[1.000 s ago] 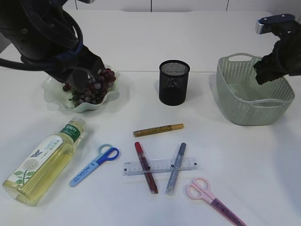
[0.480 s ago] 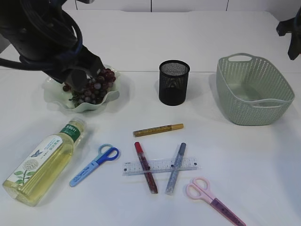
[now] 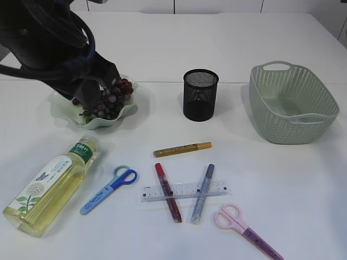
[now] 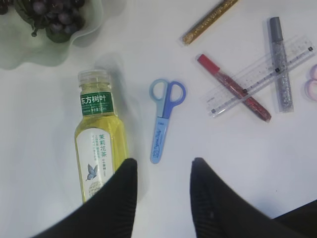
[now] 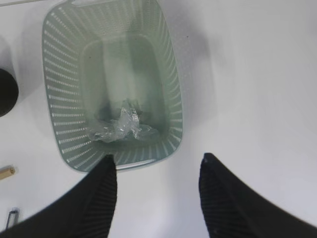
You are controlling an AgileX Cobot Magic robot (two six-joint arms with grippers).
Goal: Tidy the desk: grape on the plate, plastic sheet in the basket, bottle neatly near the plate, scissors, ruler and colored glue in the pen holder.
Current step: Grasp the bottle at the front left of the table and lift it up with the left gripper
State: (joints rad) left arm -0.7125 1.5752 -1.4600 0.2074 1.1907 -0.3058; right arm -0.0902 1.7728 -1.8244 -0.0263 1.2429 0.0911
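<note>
Left gripper (image 4: pixel 161 171) was spread and empty, above the bottle (image 4: pixel 99 144) and blue scissors (image 4: pixel 163 116). Right gripper (image 5: pixel 158 166) was spread, empty, over the basket (image 5: pixel 171 74); the plastic sheet (image 5: pixel 121 126) lay inside. Grapes (image 3: pixel 111 97) sat on the plate (image 3: pixel 65 116). Ruler (image 3: pixel 184 190), glue sticks (image 3: pixel 169 194) and pink scissors (image 3: pixel 246 230) lay on the table, outside the pen holder (image 3: pixel 200 95).

Bright, even light — soft shadows (wrist views blurrier).
</note>
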